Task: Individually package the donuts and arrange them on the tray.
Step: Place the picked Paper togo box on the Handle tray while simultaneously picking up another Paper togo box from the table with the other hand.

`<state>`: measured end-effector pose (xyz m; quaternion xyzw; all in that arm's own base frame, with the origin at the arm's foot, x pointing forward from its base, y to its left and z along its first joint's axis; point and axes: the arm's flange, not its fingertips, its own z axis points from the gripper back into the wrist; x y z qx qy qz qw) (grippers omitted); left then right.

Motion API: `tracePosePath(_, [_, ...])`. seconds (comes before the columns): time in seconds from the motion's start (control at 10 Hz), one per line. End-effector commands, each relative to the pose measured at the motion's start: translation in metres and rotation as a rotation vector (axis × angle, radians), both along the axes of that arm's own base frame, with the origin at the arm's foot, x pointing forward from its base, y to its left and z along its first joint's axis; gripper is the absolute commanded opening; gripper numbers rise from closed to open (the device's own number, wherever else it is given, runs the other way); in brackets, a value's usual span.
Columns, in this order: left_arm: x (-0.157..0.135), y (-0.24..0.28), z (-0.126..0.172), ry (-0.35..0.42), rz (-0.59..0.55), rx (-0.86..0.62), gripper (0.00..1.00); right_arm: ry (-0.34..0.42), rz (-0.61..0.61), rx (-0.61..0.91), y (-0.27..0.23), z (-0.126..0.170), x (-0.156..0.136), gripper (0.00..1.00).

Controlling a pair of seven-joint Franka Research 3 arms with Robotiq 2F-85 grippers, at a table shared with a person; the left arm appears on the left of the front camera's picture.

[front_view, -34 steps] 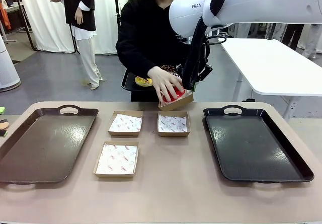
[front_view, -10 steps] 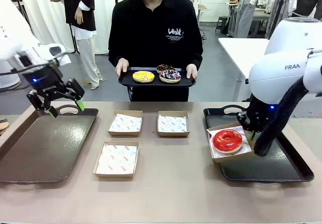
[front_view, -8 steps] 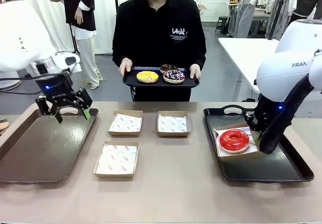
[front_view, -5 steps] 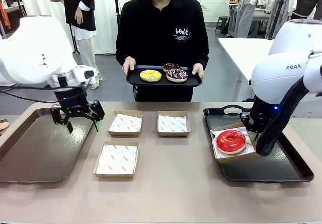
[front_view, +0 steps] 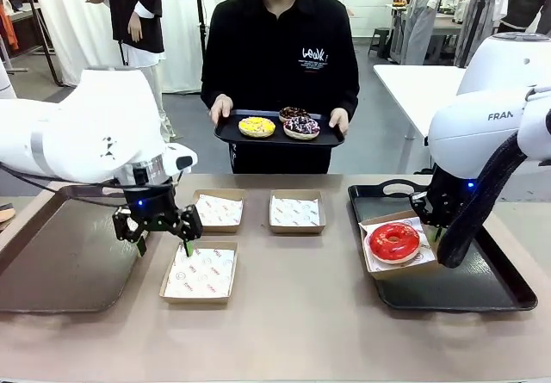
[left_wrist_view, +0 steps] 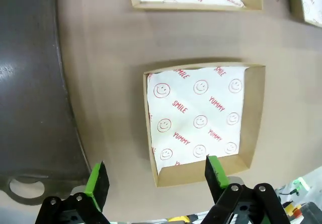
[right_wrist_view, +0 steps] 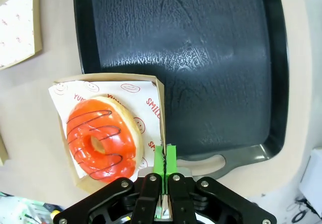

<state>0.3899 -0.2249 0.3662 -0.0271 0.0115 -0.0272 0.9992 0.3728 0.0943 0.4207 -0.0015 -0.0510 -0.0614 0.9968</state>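
Note:
The red donut (front_view: 393, 241) lies in a paper-lined cardboard box (front_view: 376, 264) that overhangs the left rim of the right black tray (front_view: 456, 262). My right gripper (front_view: 429, 225) is shut on that box's wall. The right wrist view shows the red donut (right_wrist_view: 102, 137) and my right gripper (right_wrist_view: 165, 156) pinching the box's edge. My left gripper (front_view: 164, 246) hangs open over the left edge of the near empty box (front_view: 200, 272). In the left wrist view my left gripper (left_wrist_view: 155, 178) straddles this box's (left_wrist_view: 201, 118) near corner. The person's tray (front_view: 280, 138) carries the yellow (front_view: 256, 126), sprinkled (front_view: 301, 127) and brown (front_view: 293, 113) donuts.
Two more empty lined boxes (front_view: 217, 210) (front_view: 296, 211) sit in a row at mid-table. A second dark tray (front_view: 60, 254) lies at the left, partly under my left arm. A white table (front_view: 413, 82) stands behind on the right.
My left arm swung right from above the left tray to the near empty box, gripper staying open. The right gripper carried the boxed red donut from the person to the right tray's left edge.

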Motion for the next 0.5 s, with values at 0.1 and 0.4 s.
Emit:
tracePosePath(0.1, [-0.013, 0.013, -0.005, 0.027, -0.135, -0.112, 1.00, -0.001, -0.008, 0.013, 0.000, 0.001, 0.000, 0.01])
tracePosePath(0.4, [-0.003, 0.000, -0.009, 0.006, -0.011, 0.004, 1.00, -0.001, -0.008, 0.013, 0.000, 0.001, 0.000, 0.01])
